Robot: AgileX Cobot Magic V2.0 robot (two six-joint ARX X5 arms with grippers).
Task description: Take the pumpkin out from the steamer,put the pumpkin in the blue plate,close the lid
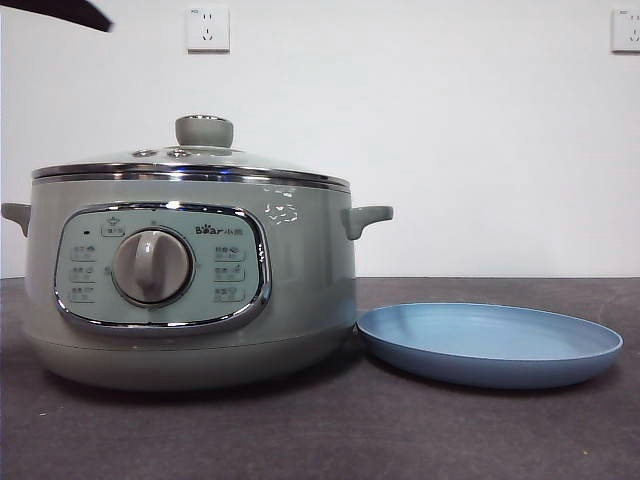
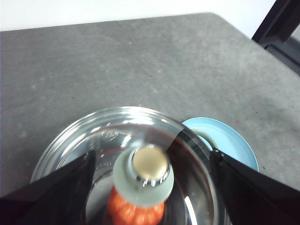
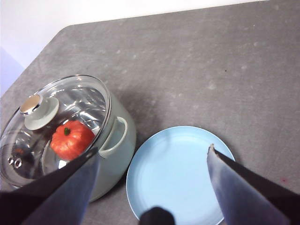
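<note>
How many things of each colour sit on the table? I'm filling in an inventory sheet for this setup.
Pale green: 1, the steamer
Clear glass with chrome rim: 1, the lid, closed on the steamer
Orange-red: 1, the pumpkin, inside under the lid
Light blue: 1, the blue plate, beside the steamer
Total: 4

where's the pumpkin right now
The pumpkin sits inside the steamer under the closed glass lid, seen through the glass in both wrist views; the blue plate beside the pot holds nothing.
</note>
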